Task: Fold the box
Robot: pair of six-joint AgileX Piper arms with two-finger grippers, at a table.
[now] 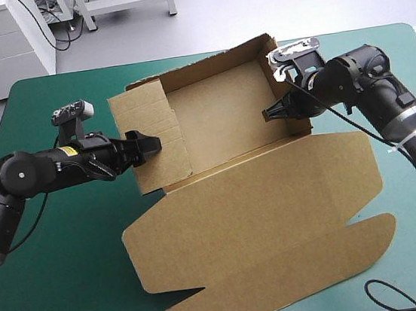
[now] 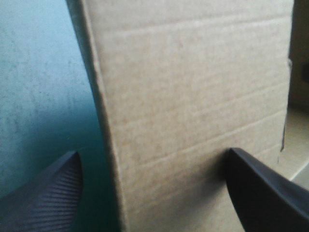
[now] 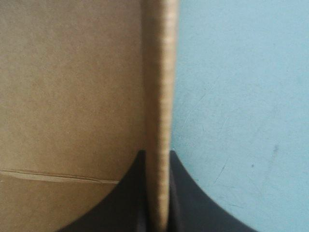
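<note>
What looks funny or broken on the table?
Nothing looks broken or spilled. The brown cardboard box is only half built and sits askew to the edges of the teal-green table cover. Its left wall bows slightly inside the open left gripper, and the right gripper pinches the right wall.

The box (image 1: 255,225) is of brown corrugated board, matt and dry in look, with faint flute lines across its wall and a rough cut edge. The teal-green cover (image 1: 71,278) is matt and smooth, with a fine grain and a few thin scratches. The black fingers (image 2: 48,198) look like matt plastic or rubber, one with fine ribs.
</note>
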